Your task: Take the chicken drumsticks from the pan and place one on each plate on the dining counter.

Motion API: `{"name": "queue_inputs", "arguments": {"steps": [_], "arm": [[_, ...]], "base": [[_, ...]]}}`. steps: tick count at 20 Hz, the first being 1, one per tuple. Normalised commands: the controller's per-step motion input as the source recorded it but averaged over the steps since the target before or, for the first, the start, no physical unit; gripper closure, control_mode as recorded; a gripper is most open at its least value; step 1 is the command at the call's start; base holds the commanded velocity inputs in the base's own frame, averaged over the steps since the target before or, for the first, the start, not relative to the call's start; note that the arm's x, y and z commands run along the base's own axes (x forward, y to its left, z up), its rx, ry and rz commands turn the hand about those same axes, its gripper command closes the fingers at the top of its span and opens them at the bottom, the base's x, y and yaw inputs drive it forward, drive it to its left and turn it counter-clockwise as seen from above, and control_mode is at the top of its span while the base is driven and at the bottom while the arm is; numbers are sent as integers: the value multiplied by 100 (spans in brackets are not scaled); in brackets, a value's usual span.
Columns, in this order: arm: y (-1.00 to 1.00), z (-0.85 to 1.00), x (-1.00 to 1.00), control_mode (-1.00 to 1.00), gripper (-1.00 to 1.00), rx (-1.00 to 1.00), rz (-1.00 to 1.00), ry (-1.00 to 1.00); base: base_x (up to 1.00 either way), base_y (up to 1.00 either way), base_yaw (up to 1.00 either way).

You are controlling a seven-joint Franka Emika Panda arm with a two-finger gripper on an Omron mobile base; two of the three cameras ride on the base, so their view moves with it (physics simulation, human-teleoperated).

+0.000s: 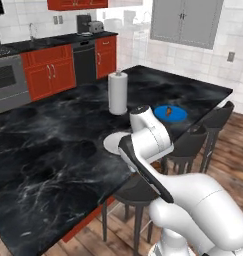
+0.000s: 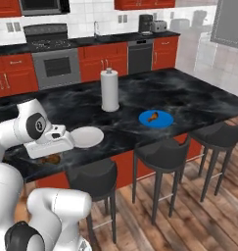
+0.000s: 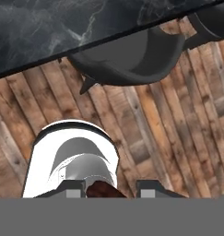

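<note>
Black marble dining counter, pincer clamping orange-brown drumstick, second on blue plate

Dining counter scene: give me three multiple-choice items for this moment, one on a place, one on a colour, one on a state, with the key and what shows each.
1. Where does the drumstick that is already served lie?
A. On the blue plate
B. On the white plate
C. Bare on the dining counter

2. What colour are the side panels under the dining counter's top?
A. Grey
B. Red
C. White

3. What is the gripper doing?
A. Standing wide open over the paper towel roll
B. Shut on a second drumstick
C. Pressing flat on the blue plate

Key: 1 A, the orange-brown piece rests on the blue disc in both base views. 2 B, red shows below the black marble edge. 3 B, the hand view shows a brown piece between the finger tips.
</note>
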Motion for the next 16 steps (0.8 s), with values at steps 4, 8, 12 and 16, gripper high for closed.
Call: {"name": "queue_inputs", "arguments": {"steps": [4, 8, 12, 16], "arm": [[0, 0, 0, 100, 100, 0, 0, 0], [0, 0, 0, 100, 100, 0, 0, 0], [0, 0, 0, 100, 100, 0, 0, 0], [0, -1, 17, -100, 100, 0, 6, 6]], "base": [[53, -30, 25], [55, -25, 26], [64, -22, 26], [54, -3, 18]]}}
